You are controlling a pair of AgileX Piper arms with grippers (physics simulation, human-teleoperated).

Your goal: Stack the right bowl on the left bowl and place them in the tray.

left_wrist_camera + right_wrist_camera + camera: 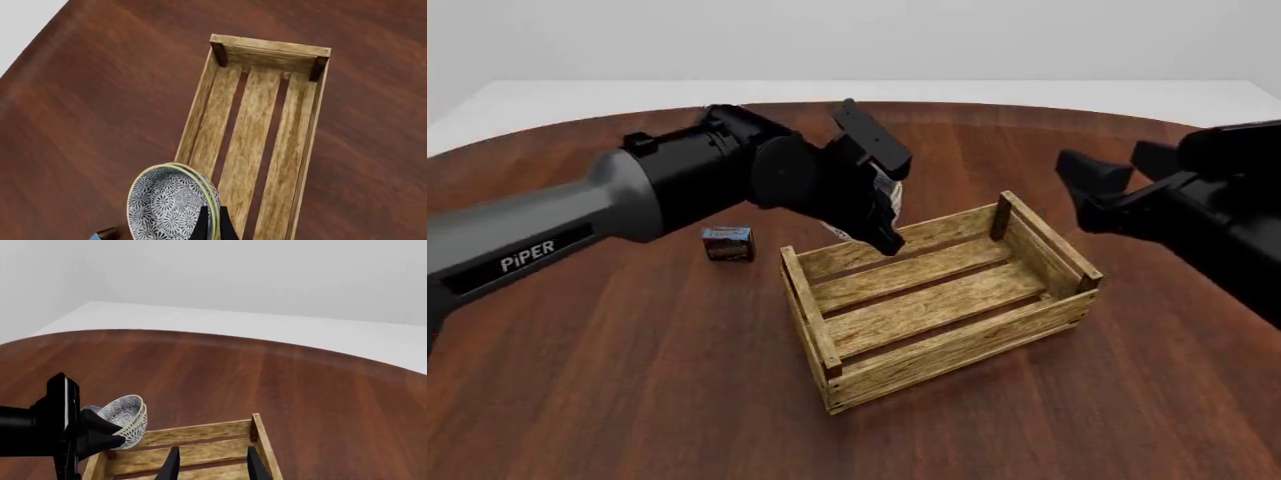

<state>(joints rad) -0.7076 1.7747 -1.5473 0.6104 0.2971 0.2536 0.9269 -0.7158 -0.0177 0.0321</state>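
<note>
The left arm (574,225) has a grey forearm link lettered "PIPER" in white, then glossy black rounded joint housings. The right arm (1214,200) is all black, blocky.

Simulated wooden table (627,400), blank backdrop

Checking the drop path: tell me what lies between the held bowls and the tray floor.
Nothing: in the left wrist view the stacked bowls hang at the tray wall, slats bare.

Stacked bowls (127,421) beside tray (193,440)
</note>
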